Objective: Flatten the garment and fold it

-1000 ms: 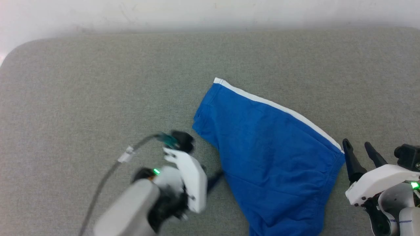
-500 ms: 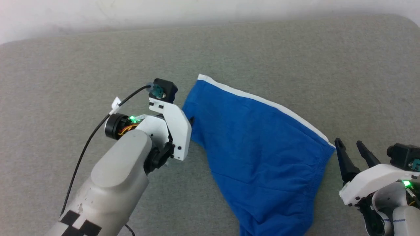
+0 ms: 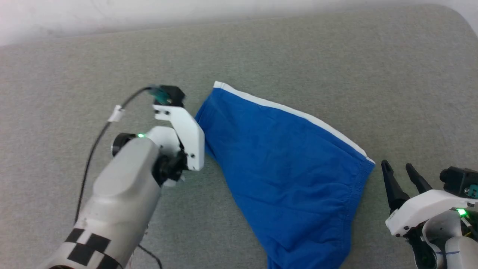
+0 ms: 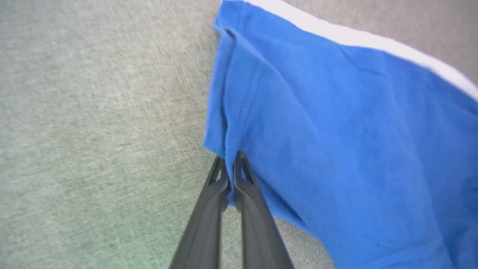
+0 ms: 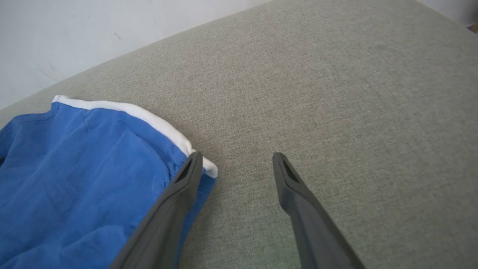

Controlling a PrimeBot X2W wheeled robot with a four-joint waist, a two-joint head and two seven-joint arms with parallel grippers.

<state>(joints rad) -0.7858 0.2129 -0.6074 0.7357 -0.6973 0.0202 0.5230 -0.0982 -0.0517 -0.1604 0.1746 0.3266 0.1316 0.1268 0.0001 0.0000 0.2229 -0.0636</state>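
The garment (image 3: 291,168) lies on the desk (image 3: 336,56), its left hem pinched by the fingers of the left gripper (image 4: 228,164), I think to pull it flat, while the right gripper (image 3: 396,167) holds its fingers spread beside the waistband

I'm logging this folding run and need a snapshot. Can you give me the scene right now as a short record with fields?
surface: gray fabric-covered top
garment: blue shorts with white trim, lying on the surface, lightly wrinkled
left gripper: shut on the garment's stitched edge, opposite the waistband
right gripper: open, beside the waistband corner, holding nothing
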